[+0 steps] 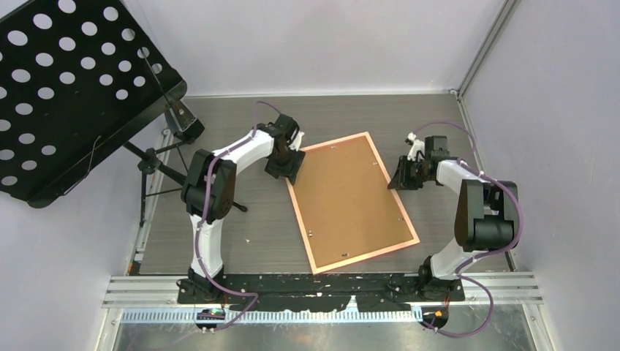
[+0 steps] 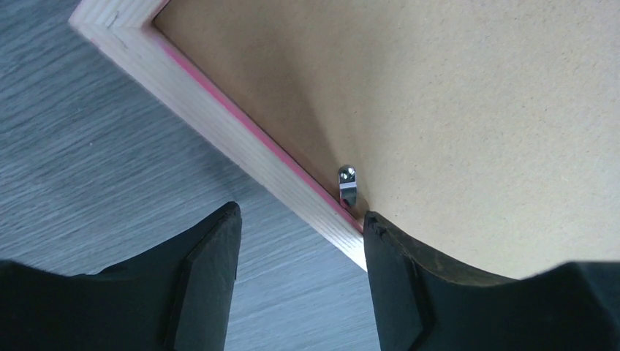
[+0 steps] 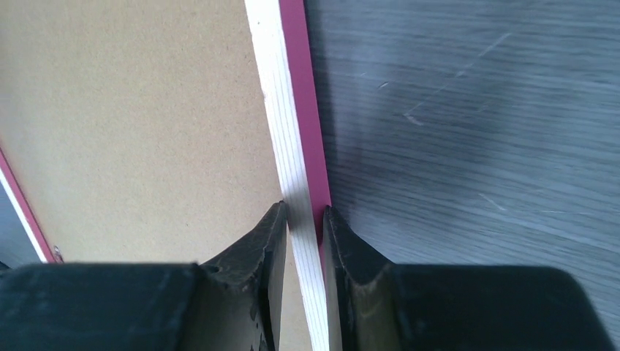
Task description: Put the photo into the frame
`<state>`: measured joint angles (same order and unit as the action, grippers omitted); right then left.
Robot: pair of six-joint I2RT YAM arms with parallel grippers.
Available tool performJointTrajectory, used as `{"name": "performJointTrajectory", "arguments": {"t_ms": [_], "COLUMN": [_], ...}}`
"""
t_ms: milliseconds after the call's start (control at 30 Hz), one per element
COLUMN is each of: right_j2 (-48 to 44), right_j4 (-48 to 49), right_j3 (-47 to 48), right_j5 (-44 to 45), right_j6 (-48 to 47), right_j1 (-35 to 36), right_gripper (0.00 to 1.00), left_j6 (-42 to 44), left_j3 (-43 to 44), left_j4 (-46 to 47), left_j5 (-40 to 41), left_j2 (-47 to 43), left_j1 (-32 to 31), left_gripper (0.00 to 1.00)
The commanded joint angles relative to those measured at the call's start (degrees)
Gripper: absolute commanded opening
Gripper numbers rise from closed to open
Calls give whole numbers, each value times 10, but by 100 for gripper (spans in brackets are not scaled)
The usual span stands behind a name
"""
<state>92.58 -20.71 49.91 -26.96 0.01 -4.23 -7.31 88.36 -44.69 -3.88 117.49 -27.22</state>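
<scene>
The frame [image 1: 336, 142] lies face down in the middle of the table, its brown board back [image 1: 351, 197] facing up. The photo is hidden or out of view. My left gripper [image 1: 290, 167] is at the frame's far left edge. In the left wrist view it [image 2: 301, 216] stands open astride the pale rim [image 2: 219, 117], one finger over the table and the other over the board beside a small metal clip [image 2: 347, 184]. My right gripper [image 1: 398, 175] is at the frame's right edge. In the right wrist view it [image 3: 305, 212] is shut on the rim [image 3: 281, 131].
A black perforated music stand [image 1: 66, 95] on a tripod fills the far left corner. Walls close the table in at the back and the right. More small clips [image 1: 313, 235] sit on the board near the frame's front left edge.
</scene>
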Motion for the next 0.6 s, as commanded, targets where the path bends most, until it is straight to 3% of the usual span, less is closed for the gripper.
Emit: {"name": "performJointTrajectory", "arguments": {"t_ms": [0, 267, 567], "right_j2": [-33, -33, -28], "right_j4": [73, 101, 71], "right_j3": [5, -13, -33], "right_j5": [7, 1, -8], "right_j6": [92, 136, 111], "right_j1": [-37, -54, -48], "right_gripper": [5, 5, 5], "left_j6": [-12, -2, 2], "left_j3": [23, 66, 169], "left_j4": [-8, -8, -28], "left_j5": [-34, -36, -47], "left_j2": [-16, 6, 69], "left_j1": [20, 20, 16], "left_gripper": [61, 62, 62]}}
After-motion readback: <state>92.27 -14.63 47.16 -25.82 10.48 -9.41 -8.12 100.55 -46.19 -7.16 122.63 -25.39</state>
